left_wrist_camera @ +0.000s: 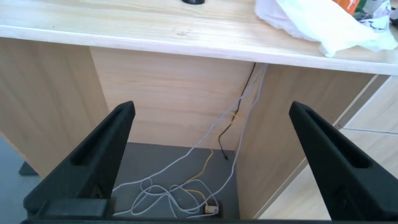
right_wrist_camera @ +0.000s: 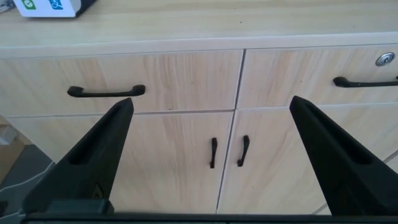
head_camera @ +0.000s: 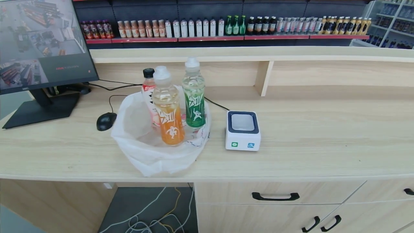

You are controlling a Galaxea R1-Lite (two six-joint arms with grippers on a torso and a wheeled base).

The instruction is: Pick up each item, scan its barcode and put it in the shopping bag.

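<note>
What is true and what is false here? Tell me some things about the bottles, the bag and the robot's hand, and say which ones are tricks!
1. The clear bottle of orange drink stands inside the white plastic shopping bag. True.
2. The clear bottle with the green label lies flat on the wooden counter. False: it stands upright in the bag.
3. The small white box scanner sits on the counter at the robot's right of the bag. True.
4. The left hand holds a bottle. False: it is open and empty, a little above the counter's height.
5. The black computer mouse is inside the bag. False: it lies on the counter beside the bag.
</note>
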